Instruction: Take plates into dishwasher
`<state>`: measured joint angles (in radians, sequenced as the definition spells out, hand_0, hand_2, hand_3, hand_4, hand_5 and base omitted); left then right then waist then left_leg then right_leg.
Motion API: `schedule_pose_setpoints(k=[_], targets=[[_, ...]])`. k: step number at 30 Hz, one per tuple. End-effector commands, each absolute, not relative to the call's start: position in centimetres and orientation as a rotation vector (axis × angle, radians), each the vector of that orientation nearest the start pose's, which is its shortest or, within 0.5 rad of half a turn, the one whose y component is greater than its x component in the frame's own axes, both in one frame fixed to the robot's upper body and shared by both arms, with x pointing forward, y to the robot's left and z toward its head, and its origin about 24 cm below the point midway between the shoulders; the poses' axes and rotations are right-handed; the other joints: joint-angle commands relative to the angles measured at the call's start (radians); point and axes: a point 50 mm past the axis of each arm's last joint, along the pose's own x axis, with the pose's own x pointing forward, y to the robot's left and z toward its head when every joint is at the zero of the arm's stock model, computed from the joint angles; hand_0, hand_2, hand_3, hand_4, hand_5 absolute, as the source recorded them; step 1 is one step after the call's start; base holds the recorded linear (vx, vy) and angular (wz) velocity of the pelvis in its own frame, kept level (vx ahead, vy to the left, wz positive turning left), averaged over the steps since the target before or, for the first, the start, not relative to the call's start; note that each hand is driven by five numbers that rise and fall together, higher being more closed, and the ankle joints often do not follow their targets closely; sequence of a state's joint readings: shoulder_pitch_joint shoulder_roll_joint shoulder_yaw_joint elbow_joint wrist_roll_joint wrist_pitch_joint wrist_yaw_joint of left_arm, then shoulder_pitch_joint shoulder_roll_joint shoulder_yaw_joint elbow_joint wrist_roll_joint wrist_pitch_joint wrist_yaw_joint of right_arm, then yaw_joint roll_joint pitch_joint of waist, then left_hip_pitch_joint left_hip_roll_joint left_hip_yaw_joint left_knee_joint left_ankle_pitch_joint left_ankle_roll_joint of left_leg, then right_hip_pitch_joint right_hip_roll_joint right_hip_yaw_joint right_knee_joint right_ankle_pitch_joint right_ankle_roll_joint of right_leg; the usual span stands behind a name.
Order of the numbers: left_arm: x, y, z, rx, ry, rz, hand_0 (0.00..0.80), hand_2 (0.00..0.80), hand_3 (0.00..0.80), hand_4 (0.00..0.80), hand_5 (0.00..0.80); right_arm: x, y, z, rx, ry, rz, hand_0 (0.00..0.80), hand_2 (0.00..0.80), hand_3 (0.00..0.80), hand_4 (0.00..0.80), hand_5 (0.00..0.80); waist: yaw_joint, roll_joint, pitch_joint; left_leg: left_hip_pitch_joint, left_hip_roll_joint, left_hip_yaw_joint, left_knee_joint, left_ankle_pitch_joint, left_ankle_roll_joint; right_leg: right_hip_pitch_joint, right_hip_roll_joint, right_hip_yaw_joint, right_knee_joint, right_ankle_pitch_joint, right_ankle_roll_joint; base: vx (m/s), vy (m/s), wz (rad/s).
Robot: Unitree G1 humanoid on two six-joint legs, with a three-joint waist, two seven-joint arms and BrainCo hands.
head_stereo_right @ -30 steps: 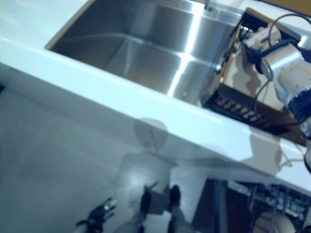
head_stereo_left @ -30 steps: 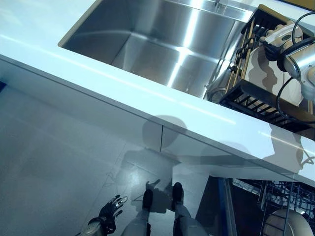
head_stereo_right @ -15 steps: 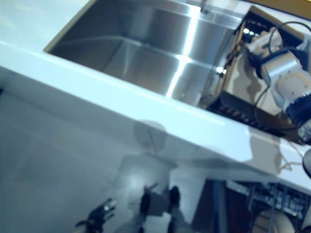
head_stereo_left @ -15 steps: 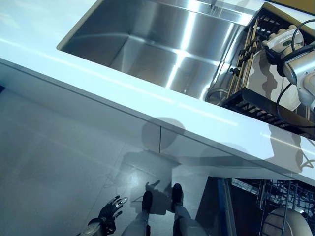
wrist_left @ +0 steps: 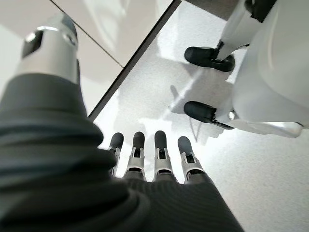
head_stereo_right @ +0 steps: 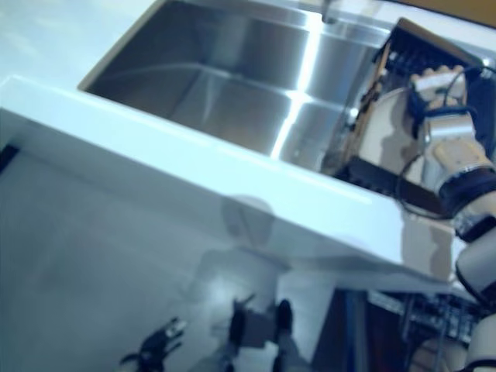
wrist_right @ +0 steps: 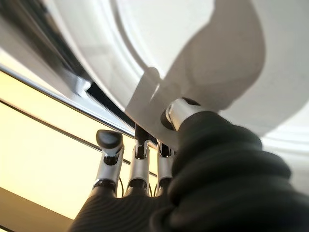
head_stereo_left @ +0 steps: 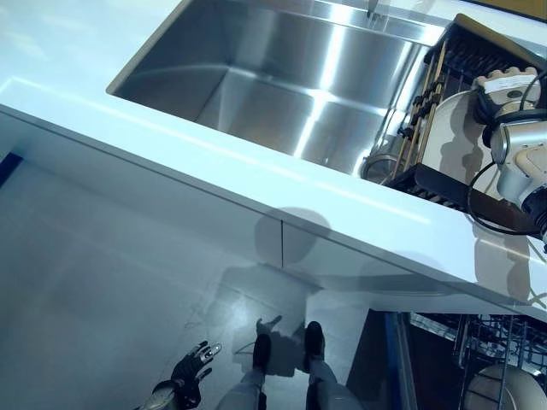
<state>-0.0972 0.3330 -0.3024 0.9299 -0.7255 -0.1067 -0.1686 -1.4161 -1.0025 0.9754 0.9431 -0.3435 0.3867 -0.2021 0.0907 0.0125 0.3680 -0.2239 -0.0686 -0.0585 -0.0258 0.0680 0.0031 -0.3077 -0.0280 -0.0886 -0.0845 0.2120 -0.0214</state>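
At the rack | right hand on plate, grip unclear | left hand spread, fully in view

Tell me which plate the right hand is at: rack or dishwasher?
The white plate standing in the dish rack beside the sink; the right hand reaches over its rim. The dishwasher plate sits untouched.

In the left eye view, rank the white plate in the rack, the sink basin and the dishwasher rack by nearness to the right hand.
1. White plate, directly at the right hand, standing in the dish rack.
2. Sink basin, to the robot's left.
3. Dishwasher rack, low at the lower right.
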Motion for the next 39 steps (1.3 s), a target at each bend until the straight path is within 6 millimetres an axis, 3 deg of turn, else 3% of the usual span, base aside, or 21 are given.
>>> schedule_pose_setpoints(k=[1, 10, 14, 16, 18, 22, 25, 26, 39], targets=[[18.8, 22.0, -11.1, -0.243, 0.721, -0.006, 0.000, 0.000, 0.000, 0.000, 0.000, 33.2, -36.1, 37.7, -1.390, 0.031, -1.171, 0.800, 0.800, 0.800, 0.800, 0.800, 0.020, -0.004, -0.006, -0.042, 0.022, -0.020, -0.062, 0.062, -0.022, 0.040, -0.041, -0.024, 0.013, -0.054, 0.114, 0.000, 0.000, 0.00], [18.9, 21.8, -11.0, -0.245, 0.718, -0.026, 0.000, 0.000, 0.000, 0.000, 0.000, 32.4, -36.7, 38.2, -1.247, -0.087, -1.269, 0.800, 0.800, 0.800, 0.800, 0.800, 0.024, 0.010, -0.004, -0.048, 0.016, -0.029, -0.062, 0.065, -0.019, 0.032, -0.041, -0.025, 0.014, -0.053, 0.112, -0.005, 0.003, 0.02], [18.7, 21.7, -11.1, -0.249, 0.720, -0.025, 0.000, 0.000, 0.000, 0.000, 0.000, 32.4, -36.9, 37.5, -1.046, -0.135, -1.290, 0.800, 0.800, 0.800, 0.800, 0.800, 0.021, 0.014, -0.006, -0.045, 0.017, -0.029, -0.062, 0.063, -0.020, 0.032, -0.042, -0.026, 0.014, -0.053, 0.112, 0.000, 0.000, 0.00], [18.8, 21.6, -11.2, -0.253, 0.720, -0.025, 0.000, 0.000, 0.000, 0.000, 0.000, 33.0, -36.9, 36.0, -0.838, -0.121, -1.230, 0.800, 0.800, 0.800, 0.800, 0.800, 0.019, 0.015, -0.003, -0.044, 0.017, -0.029, -0.062, 0.063, -0.021, 0.032, -0.041, -0.023, 0.014, -0.054, 0.109, 0.000, 0.000, 0.00], [18.8, 21.5, -11.2, -0.255, 0.721, -0.026, 0.000, 0.000, 0.000, 0.000, 0.000, 33.2, -36.8, 35.8, -0.806, -0.132, -1.212, 0.800, 0.800, 0.800, 0.800, 0.800, 0.018, 0.016, -0.001, -0.042, 0.018, -0.029, -0.062, 0.062, -0.022, 0.034, -0.041, -0.022, 0.014, -0.055, 0.107, 0.000, 0.000, 0.00], [18.5, 21.4, -11.4, -0.256, 0.724, -0.024, 0.000, 0.000, 0.000, 0.000, 0.000, 33.5, -36.0, 36.9, -0.983, -0.196, -1.166, 0.800, 0.800, 0.800, 0.800, 0.800, 0.017, 0.016, -0.001, -0.038, 0.019, -0.028, -0.062, 0.061, -0.022, 0.037, -0.041, -0.020, 0.015, -0.055, 0.106, 0.000, 0.000, 0.00], [18.5, 21.7, -11.3, -0.248, 0.730, -0.023, 0.000, 0.000, 0.000, 0.000, 0.000, 33.1, -34.4, 39.6, -1.449, -0.255, -1.186, 0.800, 0.800, 0.800, 0.800, 0.800, 0.018, 0.010, -0.006, -0.037, 0.018, -0.028, -0.062, 0.061, -0.021, 0.037, -0.041, -0.020, 0.014, -0.053, 0.109, 0.002, -0.013, 0.00], [18.4, 21.9, -11.3, -0.240, 0.735, -0.024, 0.000, 0.000, 0.000, 0.000, 0.000, 32.8, -33.8, 40.8, -1.532, -0.275, -1.182, 0.800, 0.800, 0.800, 0.800, 0.800, 0.020, 0.005, -0.011, -0.038, 0.017, -0.030, -0.062, 0.061, -0.021, 0.036, -0.042, -0.023, 0.014, -0.052, 0.112, 0.006, -0.042, -0.01], [17.8, 23.1, -11.3, -0.213, 0.766, -0.012, 0.000, 0.000, 0.000, 0.000, 0.000, 31.3, -31.6, 45.3, -1.564, -0.377, -1.237, 0.800, 0.800, 0.800, 0.800, 0.800, 0.020, -0.030, -0.045, -0.028, 0.020, -0.031, -0.062, 0.055, -0.024, 0.050, -0.041, -0.031, 0.007, -0.051, 0.122, 0.001, -0.015, 0.00]])
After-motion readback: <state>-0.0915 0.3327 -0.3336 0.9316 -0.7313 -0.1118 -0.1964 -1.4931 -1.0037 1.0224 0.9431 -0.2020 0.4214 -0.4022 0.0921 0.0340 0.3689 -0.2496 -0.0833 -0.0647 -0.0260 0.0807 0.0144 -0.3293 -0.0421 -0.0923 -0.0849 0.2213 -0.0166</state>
